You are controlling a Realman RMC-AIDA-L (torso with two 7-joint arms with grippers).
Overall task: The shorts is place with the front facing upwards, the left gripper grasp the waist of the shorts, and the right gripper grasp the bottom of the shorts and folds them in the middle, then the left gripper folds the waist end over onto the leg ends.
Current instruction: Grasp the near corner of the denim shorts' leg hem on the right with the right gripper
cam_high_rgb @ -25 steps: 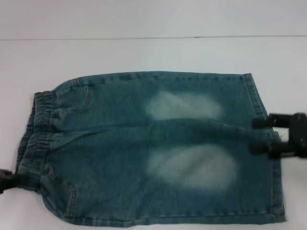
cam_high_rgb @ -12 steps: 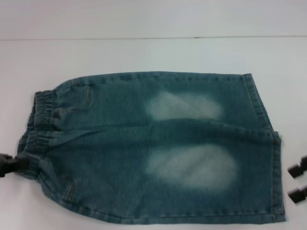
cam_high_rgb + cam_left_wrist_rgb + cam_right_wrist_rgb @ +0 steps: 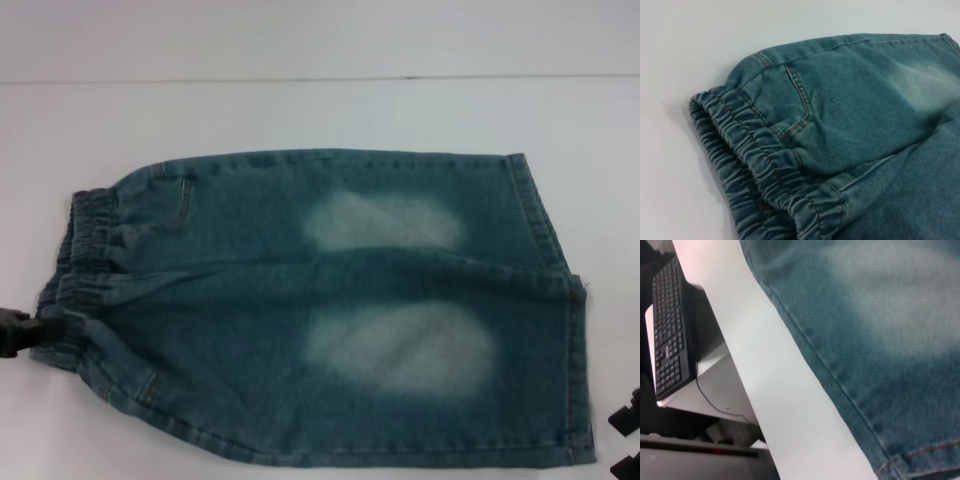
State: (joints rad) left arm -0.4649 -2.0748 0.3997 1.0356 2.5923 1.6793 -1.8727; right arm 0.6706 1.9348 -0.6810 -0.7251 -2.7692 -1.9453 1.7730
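The shorts (image 3: 330, 300) lie flat on the white table, pale faded patches facing up. The ruched waist (image 3: 80, 270) is at the left, and the straight hems of the bottom (image 3: 560, 300) are at the right. My left gripper (image 3: 18, 330) sits at the left edge of the head view, pinching the near corner of the waist. The left wrist view shows the gathered waist (image 3: 755, 170) and a pocket seam up close, but no fingers. My right gripper (image 3: 626, 440) is at the near right corner, open, off the cloth beside the hem. In the right wrist view, a stitched edge of the shorts (image 3: 880, 340) runs across the table.
The white table (image 3: 300, 110) extends around and behind the shorts to a back edge line. The right wrist view shows the table's edge (image 3: 765, 405), with a black keyboard (image 3: 670, 330) on a lower surface beyond it.
My right gripper has drawn back from over the hem toward the near right corner. The left gripper has moved away from me, taking the waist's near corner with it.
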